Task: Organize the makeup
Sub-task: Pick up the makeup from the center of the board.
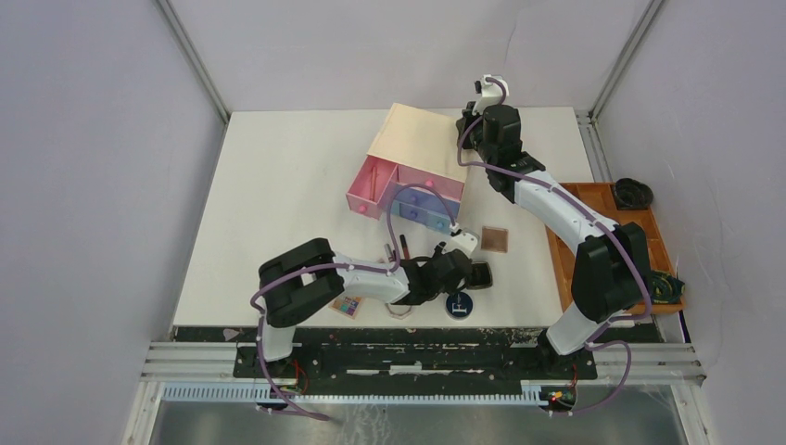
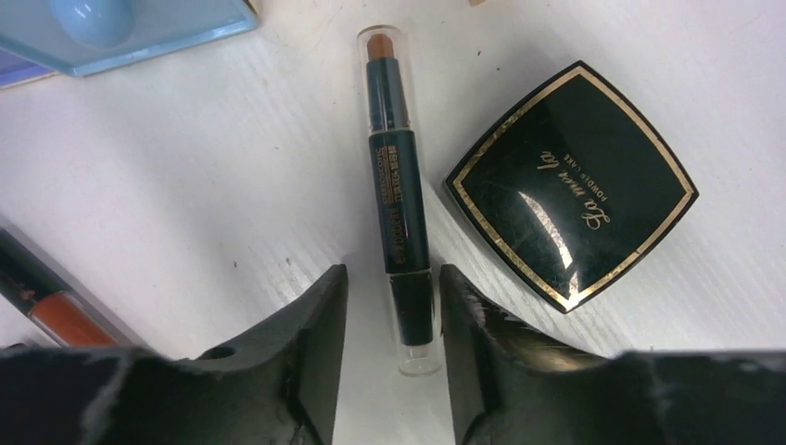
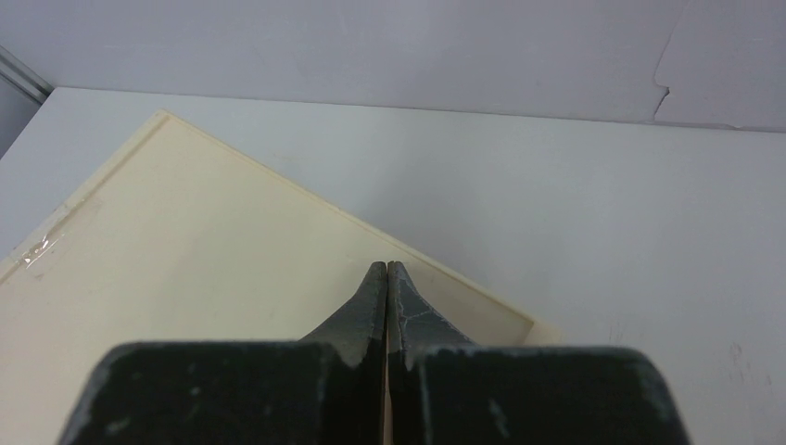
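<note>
While the left tool (image 2: 394,283) sits low over the white counter (image 2: 204,185), its two black fingers straddle the near end of a slim dark tube (image 2: 397,176) with a clear cap and a brown tip. The jaws stand open, one finger on either side, with a plain gap on the left and barely any on the right, so nothing is gripped yet. That tube lies flat on the counter, pointing away from the wrist toward a blue drawer front (image 2: 130,28). A black square compact (image 2: 572,185) edged in gold lies just beside it on the right, and an orange-red tube (image 2: 56,315) off to the left. Over at the far side, the right tool (image 3: 386,271) is pinched closed on nothing, hovering above the cream top of the beige drawer box (image 3: 185,278). I read this as the pick-up step for the dark tube. Next comes a straight squeeze across its narrow body, centred so it can't roll or squirt out, then a lift clear of the compact. The open pink drawer (image 1: 371,190) looks the likely home, though that's my guess.
</note>
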`<state>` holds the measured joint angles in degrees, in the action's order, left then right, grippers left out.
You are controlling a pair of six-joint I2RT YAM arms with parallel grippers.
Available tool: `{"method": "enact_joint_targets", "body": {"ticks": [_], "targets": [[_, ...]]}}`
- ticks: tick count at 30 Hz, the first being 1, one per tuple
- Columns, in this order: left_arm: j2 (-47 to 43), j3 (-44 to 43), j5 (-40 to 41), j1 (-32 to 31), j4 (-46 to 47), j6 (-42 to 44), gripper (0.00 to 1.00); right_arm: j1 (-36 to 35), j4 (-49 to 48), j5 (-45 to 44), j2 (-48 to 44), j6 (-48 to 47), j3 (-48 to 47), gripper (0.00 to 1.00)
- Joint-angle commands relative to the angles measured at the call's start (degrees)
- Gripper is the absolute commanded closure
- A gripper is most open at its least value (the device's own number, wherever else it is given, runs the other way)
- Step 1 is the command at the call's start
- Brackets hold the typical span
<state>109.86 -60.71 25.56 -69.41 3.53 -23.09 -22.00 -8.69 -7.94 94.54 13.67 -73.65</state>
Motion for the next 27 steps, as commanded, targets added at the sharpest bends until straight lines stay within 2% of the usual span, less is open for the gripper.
{"method": "enact_joint_targets", "body": {"ticks": [1,3,5,7,12,17,23,27], "targets": [[2.6,-0.6,0.6,-0.2,0.6,2.4,0.62,0.9,19.2,-1.3,5.0,-0.6,5.0,0.99],[2.5,-0.8,0.7,-0.2,0.0,2.6,0.79,0.8,19.2,-1.3,5.1,-0.7,4.9,1.00],[2.2,-0.7,1.2,-0.2,-0.6,2.7,0.91,0.9,19.2,-1.3,5.2,-0.7,4.9,0.99],[1.7,-0.6,2.2,-0.2,-1.3,3.2,0.97,0.9,19.2,-1.3,5.2,-0.7,4.9,1.00],[-2.6,-1.8,2.3,-0.1,-7.5,7.9,0.97,0.8,19.4,-1.6,5.2,-0.9,4.8,1.00],[-13.9,-6.7,2.2,-0.2,-22.3,15.8,0.97,0.9,19.4,-1.9,5.1,-0.8,4.9,1.00],[-25.0,-18.2,8.5,0.0,-36.4,19.7,0.97,0.9,19.1,-1.0,5.0,-0.4,4.9,0.99],[-27.7,-26.7,12.8,0.8,-44.6,19.6,0.97,0.9,19.1,-1.0,4.7,-0.4,5.1,0.99]]}}
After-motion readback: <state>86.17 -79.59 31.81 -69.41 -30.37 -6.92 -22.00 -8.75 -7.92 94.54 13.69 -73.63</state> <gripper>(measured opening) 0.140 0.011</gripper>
